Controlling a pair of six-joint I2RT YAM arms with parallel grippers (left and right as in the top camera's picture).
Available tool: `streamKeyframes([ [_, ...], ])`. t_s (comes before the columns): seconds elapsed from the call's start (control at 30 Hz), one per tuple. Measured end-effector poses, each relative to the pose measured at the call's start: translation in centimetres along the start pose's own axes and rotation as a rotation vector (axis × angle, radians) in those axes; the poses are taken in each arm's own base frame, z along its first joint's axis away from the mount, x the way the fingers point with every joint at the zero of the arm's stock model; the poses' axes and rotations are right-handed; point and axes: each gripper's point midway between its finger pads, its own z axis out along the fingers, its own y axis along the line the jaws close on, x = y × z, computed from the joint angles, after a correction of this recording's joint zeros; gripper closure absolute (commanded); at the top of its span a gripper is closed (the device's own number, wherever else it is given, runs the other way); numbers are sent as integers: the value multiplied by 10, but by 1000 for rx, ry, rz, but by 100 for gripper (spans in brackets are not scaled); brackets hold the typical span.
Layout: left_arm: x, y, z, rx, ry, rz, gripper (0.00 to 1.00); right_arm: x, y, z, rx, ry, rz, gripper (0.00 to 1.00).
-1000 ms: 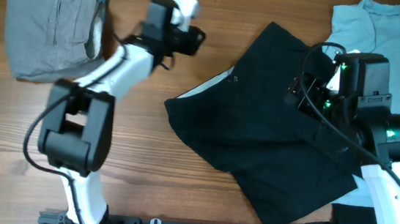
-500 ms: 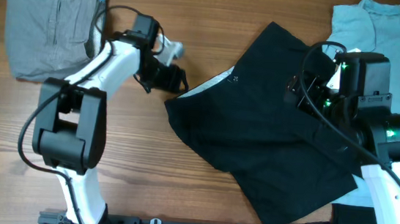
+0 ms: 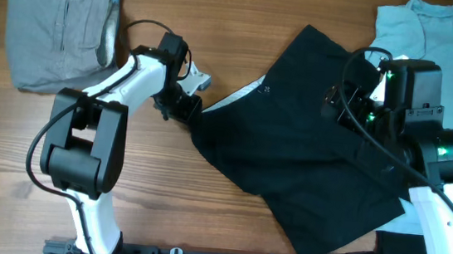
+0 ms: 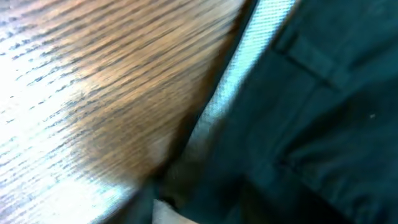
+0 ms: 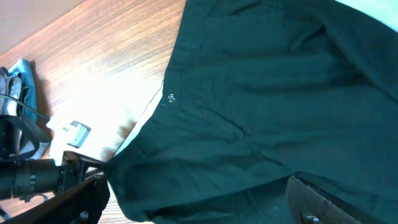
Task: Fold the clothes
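Note:
Black shorts (image 3: 307, 160) lie spread and crumpled across the middle and right of the table, with a pale inner waistband showing at their left edge (image 4: 230, 81). My left gripper (image 3: 188, 105) is down at the shorts' left corner, its jaws closing on the cloth there; the right wrist view shows it as a dark shape (image 5: 87, 183) against that corner. My right gripper (image 3: 339, 104) hovers open over the shorts' upper right part (image 5: 261, 93); both of its fingers (image 5: 311, 199) show at the bottom edge.
A folded grey garment (image 3: 56, 31) lies at the back left, a bit of blue cloth (image 5: 22, 68) beside it. A light blue T-shirt (image 3: 451, 40) lies at the back right corner. Bare wood (image 3: 246, 12) runs between them.
My left arm swung from the back of the table down to the shorts' left corner and its jaws narrowed there. The right arm has stayed put.

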Motion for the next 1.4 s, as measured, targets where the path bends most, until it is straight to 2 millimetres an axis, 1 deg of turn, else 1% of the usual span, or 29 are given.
streamKeyframes([
  [0.1, 1, 3, 1, -13, 0, -13, 96, 0, 0, 0, 0, 0, 0, 4],
  [0.17, 3, 11, 1, -49, 8, -77, 96, 0, 0, 0, 0, -1, 0, 4],
  [0.27, 14, 34, -7, -112, 27, -258, 96, 0, 0, 0, 0, 0, 0, 4],
  [0.33, 27, 58, -16, -146, 39, -401, 96, 0, 0, 0, 0, -1, 0, 4],
  [0.4, 44, 91, -29, -171, 37, -559, 96, 0, 0, 0, 0, 0, 0, 4],
  [0.43, 56, 110, -38, -176, 31, -648, 96, 0, 0, 0, 0, -1, 0, 4],
  [0.47, 65, 125, -44, -180, 26, -714, 96, 0, 0, 0, 0, 0, 0, 4],
  [0.53, 95, 158, -58, -173, 20, -878, 96, 0, 0, 0, 0, -1, -4, 4],
  [0.57, 109, 169, -65, -162, 17, -948, 96, 0, 0, 0, 0, -1, -7, 4],
  [0.6, 118, 177, -70, -154, 13, -994, 96, 0, 0, 0, 0, -1, -10, 4],
  [0.63, 129, 184, -76, -139, 3, -1046, 89, 0, 0, 0, 0, -1, -15, 5],
  [0.67, 135, 188, -80, -129, -7, -1073, 85, 0, 0, 0, 0, -1, -17, 7],
  [0.7, 140, 191, -85, -114, -21, -1096, 78, 0, 0, 0, 0, -1, -20, 11],
  [0.73, 141, 192, -88, -102, -35, -1105, 72, 0, 0, 0, 0, -1, -21, 16],
  [0.8, 136, 190, -93, -70, -65, -1103, 57, 0, 0, 1, 2, 3, -26, 27],
  [0.83, 132, 187, -93, -54, -76, -1100, 48, 1, -1, 4, 7, 10, -26, 36],
  [0.87, 129, 184, -93, -44, -80, -1083, 46, 1, -1, 7, 12, 18, -32, 40],
  [0.9, 124, 181, -93, -34, -84, -1068, 45, 3, -3, 12, 24, 35, -29, 41],
  [0.97, 117, 174, -90, -18, -86, -1030, 42, 8, -8, 28, 59, 87, -32, 45],
  [1.0, 113, 170, -89, -10, -86, -1011, 38, 11, -10, 36, 75, 114, -32, 46],
  [1.03, 110, 167, -88, -2, -86, -997, 24, 14, -12, 45, 91, 142, -31, 46],
  [1.07, 105, 163, -87, 12, -86, -978, 0, 18, -16, 56, 113, 181, -27, 39],
  [1.1, 102, 159, -87, 23, -88, -951, 0, 23, -20, 68, 136, 222, -25, 37],
  [1.2, 91, 145, -89, 65, -103, -884, 0, 40, -27, 99, 175, 335, -16, 36],
  [1.23, 87, 141, -92, 71, -115, -862, 0, 49, -29, 112, 184, 390, -8, 37],
  [1.3, 80, 133, -103, 70, -151, -821, 0, 62, -34, 127, 201, 464, 3, 40],
  [1.4, 67, 119, -131, 46, -244, -744, 0, 82, -43, 143, 240, 566, 18, 43],
])
